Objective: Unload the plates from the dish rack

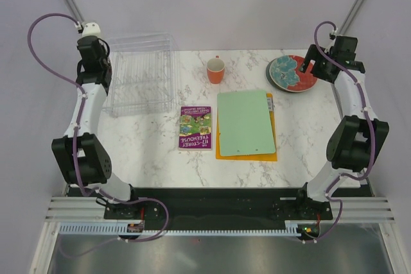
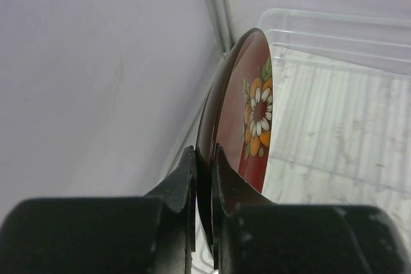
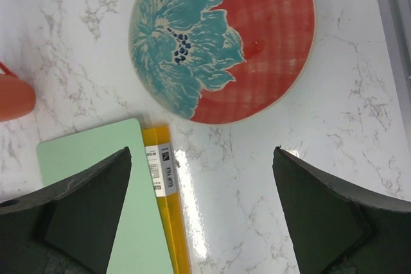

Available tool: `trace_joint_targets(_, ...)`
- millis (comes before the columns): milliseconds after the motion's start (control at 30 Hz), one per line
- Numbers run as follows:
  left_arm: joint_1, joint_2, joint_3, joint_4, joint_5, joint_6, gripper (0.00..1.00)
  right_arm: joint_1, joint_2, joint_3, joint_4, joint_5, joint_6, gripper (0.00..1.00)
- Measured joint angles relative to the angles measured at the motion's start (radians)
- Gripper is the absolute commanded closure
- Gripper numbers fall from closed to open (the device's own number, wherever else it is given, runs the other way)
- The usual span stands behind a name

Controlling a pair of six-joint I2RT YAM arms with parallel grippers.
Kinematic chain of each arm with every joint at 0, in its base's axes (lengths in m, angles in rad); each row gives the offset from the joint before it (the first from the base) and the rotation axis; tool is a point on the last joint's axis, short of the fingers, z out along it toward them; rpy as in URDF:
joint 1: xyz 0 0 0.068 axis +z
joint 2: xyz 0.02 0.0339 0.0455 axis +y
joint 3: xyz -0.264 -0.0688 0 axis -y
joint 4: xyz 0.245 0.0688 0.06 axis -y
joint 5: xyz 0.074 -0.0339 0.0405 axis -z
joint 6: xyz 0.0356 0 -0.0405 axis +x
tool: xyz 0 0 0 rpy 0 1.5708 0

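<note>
A red plate (image 2: 255, 117) with an orange and white flower is held up in the air at the left end of the clear dish rack (image 2: 340, 36), next to the wall. My left gripper (image 2: 204, 166) is shut on its rim, one finger on each face. In the top view the dish rack (image 1: 141, 81) sits at the back left, and the red plate is hidden there by the left arm. A teal plate with red patches (image 3: 225, 36) lies flat on the table at the back right (image 1: 292, 73). My right gripper (image 3: 202, 158) hangs open above it, holding nothing.
An orange cup (image 1: 216, 70) stands at the back middle. A green board (image 1: 246, 122) lies on a yellow folder (image 3: 168, 216) in the middle of the table. A purple booklet (image 1: 195, 128) lies to its left, near the rack.
</note>
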Motion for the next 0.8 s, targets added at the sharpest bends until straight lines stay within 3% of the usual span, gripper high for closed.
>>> trace_joint_targets(100, -0.001, -0.085, 0.014, -0.085, 0.103, -0.055, 0.98, 0.007, -0.056, -0.013, -0.005, -0.035, 0.003, 0.02)
trace_joint_targets(233, -0.004, -0.207, -0.005, -0.165, 0.34, -0.206, 0.98, 0.066, -0.169, -0.057, 0.008, -0.108, 0.01, 0.02)
trace_joint_targets(400, -0.021, -0.379, -0.143, -0.156, 0.622, -0.451, 0.98, 0.182, -0.298, -0.163, 0.092, -0.295, 0.071, 0.02)
trace_joint_targets(533, -0.058, -0.462, -0.294, -0.06, 0.795, -0.651, 0.98, 0.253, -0.359, -0.292, 0.229, -0.408, 0.178, 0.02)
trace_joint_targets(800, -0.254, -0.476, -0.462, 0.073, 0.859, -0.848, 0.98, 0.435, -0.363, -0.373, 0.379, -0.488, 0.312, 0.02)
